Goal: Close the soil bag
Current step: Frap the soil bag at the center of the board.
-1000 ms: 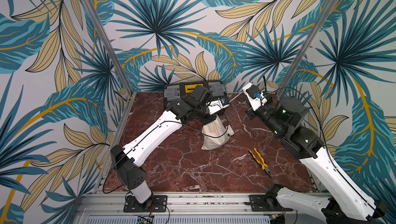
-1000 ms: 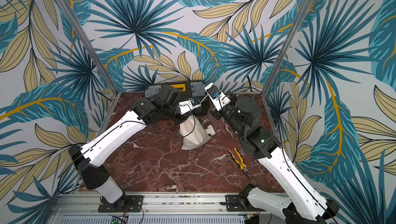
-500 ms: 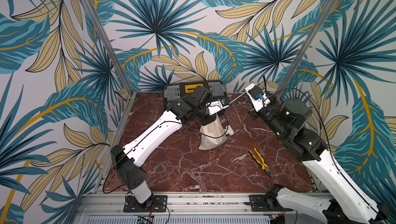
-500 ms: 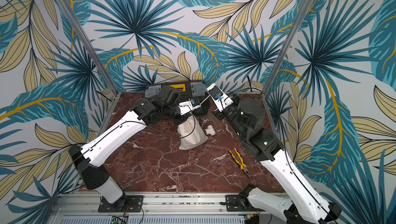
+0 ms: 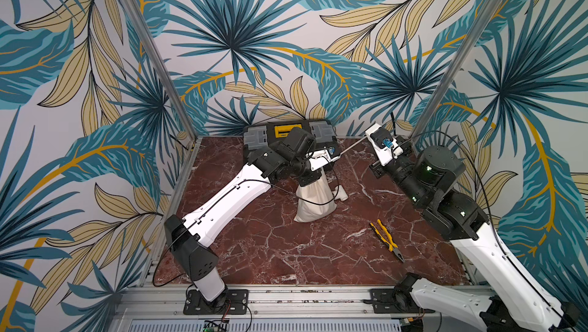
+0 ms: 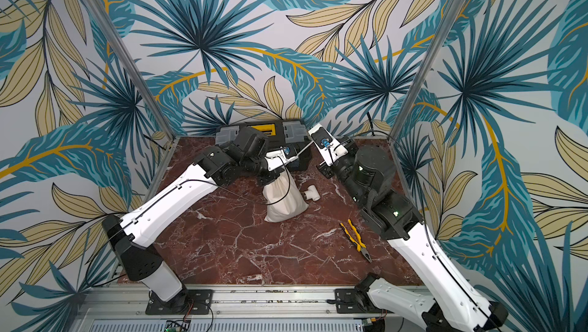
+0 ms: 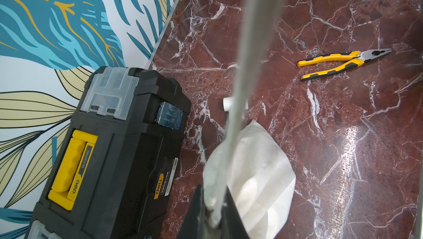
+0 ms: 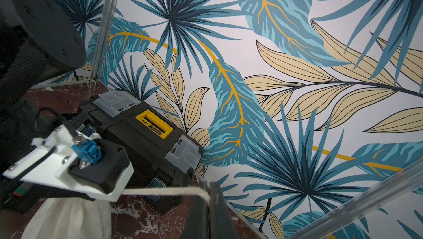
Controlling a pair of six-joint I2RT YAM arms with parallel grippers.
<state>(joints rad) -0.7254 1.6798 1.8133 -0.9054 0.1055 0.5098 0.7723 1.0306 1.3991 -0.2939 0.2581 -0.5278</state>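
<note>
Top view: soil bag (image 5: pixel 310 211) leans, mouth uppermost.

Bright, even light, soft shadows, glare patch on marble tabletop (image 7: pixel 357 139), near cord (image 7: pixel 244 66) blurred, wide-angle bending at edges.

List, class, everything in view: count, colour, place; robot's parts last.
Cream cloth drawstring soil bag: one, cream-white, mid-table.
Thin white drawstring cord: one, white, taut from bag mouth to right end effector.
Black plastic toolbox: one, black with yellow handle, against back wall.
White plastic T-shaped pipe fitting: one, white, beside the bag.
Yellow-handled pliers: one, yellow-black, near right arm.
Red-brown marble tabletop: one, red-brown, under everything.
Left arm, right arm: two, white-black, front corners.
Left end effector: one, black, shut on the bag's mouth.
Right end effector: one, black, shut on the cord.
</note>
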